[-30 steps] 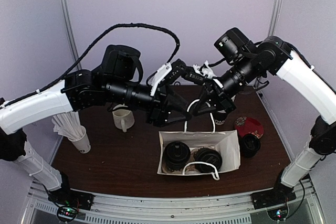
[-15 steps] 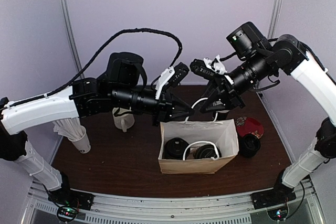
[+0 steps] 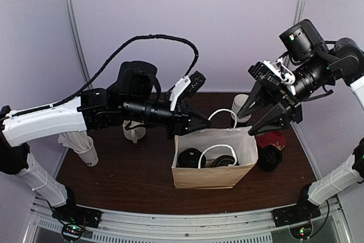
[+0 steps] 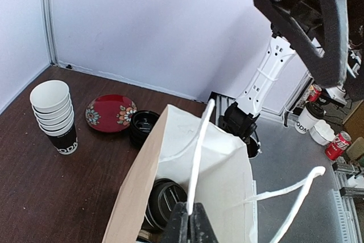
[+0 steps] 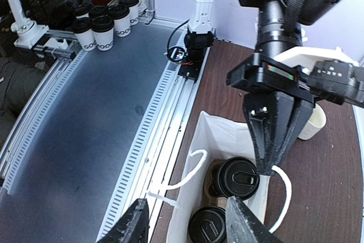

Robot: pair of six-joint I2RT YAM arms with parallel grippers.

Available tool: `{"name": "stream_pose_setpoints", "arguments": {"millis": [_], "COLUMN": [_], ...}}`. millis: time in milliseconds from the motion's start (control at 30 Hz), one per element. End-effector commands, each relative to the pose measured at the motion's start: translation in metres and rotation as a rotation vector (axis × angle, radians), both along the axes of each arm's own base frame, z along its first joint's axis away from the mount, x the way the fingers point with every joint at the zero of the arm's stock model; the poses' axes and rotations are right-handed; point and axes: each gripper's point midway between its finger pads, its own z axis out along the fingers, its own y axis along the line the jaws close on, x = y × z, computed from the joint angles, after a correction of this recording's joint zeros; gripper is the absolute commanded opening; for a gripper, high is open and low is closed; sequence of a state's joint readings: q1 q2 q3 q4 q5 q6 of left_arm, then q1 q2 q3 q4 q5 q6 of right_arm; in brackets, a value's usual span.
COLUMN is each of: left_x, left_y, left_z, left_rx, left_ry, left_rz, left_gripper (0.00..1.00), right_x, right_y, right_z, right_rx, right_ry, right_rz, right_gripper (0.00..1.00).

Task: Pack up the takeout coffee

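red floral plate [image 4: 111, 112] near stacked paper cups [image 4: 54, 115] (white mug [image 3: 133, 134] well apart)

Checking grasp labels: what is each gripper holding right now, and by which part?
The left gripper pinches one white rope handle of the paper bag between its fingers. The right gripper is open, holding nothing.

Two cups [image 3: 191, 157] inside bag [image 3: 210, 177], mug [image 3: 133, 134] to its left, plate [image 3: 272, 139] to its right

Cup stack [image 4: 54, 116], bottom black cup: white lettering "ODA".
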State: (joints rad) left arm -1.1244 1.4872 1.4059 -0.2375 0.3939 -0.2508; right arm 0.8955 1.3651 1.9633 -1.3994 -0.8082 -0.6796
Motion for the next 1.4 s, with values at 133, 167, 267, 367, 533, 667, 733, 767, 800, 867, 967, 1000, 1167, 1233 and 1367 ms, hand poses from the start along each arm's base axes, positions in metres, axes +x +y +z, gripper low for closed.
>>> {"name": "stream_pose_setpoints", "arguments": {"millis": [133, 167, 267, 367, 533, 667, 733, 767, 800, 867, 967, 1000, 1167, 1233, 1367], "left_x": [-0.014, -0.017, -0.022, -0.022, -0.007, -0.013, -0.022, -0.026, -0.032, -0.042, -0.047, -0.050, -0.057, -0.047, 0.008], "left_y": [-0.003, -0.004, -0.006, -0.006, 0.007, 0.010, 0.006, 0.003, 0.001, -0.005, -0.008, -0.006, 0.027, 0.047, 0.087], "left_z": [0.028, 0.027, 0.021, 0.019, 0.024, 0.033, 0.029, 0.027, 0.025, 0.018, 0.010, 0.010, 0.017, 0.017, 0.011], "left_rx": [-0.067, -0.060, -0.041, -0.037, -0.066, -0.145, -0.152, -0.148, -0.146, -0.116, -0.050, -0.036, 0.032, 0.063, 0.079], "left_ry": [-0.024, -0.023, -0.027, -0.035, -0.043, -0.050, -0.036, -0.020, -0.003, 0.030, 0.056, 0.053, -0.028, -0.093, -0.162], "left_rz": [0.033, 0.031, 0.039, 0.074, 0.201, 0.175, 0.118, 0.092, 0.061, -0.003, -0.040, -0.053, -0.062, 0.009, 0.247], "left_gripper": [0.00, 0.00, 0.00, 0.00, 0.00, 0.00, 0.00, 0.00, 0.00, 0.16, 0.47, 0.53, 0.83, 0.89, 0.97], "right_x": [-0.006, 0.001, 0.011, 0.010, -0.002, -0.022, -0.036, -0.041, -0.047, -0.057, -0.060, -0.059, -0.041, -0.034, -0.030], "right_y": [0.006, 0.009, 0.018, 0.023, 0.020, 0.017, 0.018, 0.018, 0.019, 0.018, 0.020, 0.021, 0.031, 0.034, 0.040], "right_z": [-0.038, -0.045, -0.062, -0.083, -0.117, -0.133, -0.140, -0.143, -0.147, -0.156, -0.165, -0.166, -0.170, -0.169, -0.176], "right_rx": [-0.076, -0.087, -0.120, -0.174, -0.266, -0.312, -0.333, -0.347, -0.361, -0.402, -0.440, -0.448, -0.476, -0.486, -0.516], "right_ry": [0.005, -0.009, -0.058, -0.117, -0.212, -0.223, -0.228, -0.233, -0.249, -0.285, -0.340, -0.357, -0.450, -0.485, -0.525], "right_rz": [-0.011, -0.040, -0.082, -0.082, -0.042, 0.050, 0.110, 0.135, 0.167, 0.219, 0.244, 0.242, 0.175, 0.149, 0.139], "right_gripper": [0.28, 0.23, 0.14, 0.13, 0.12, 0.13, 0.13, 0.13, 0.14, 0.14, 0.14, 0.13, 0.13, 0.13, 0.13]}}
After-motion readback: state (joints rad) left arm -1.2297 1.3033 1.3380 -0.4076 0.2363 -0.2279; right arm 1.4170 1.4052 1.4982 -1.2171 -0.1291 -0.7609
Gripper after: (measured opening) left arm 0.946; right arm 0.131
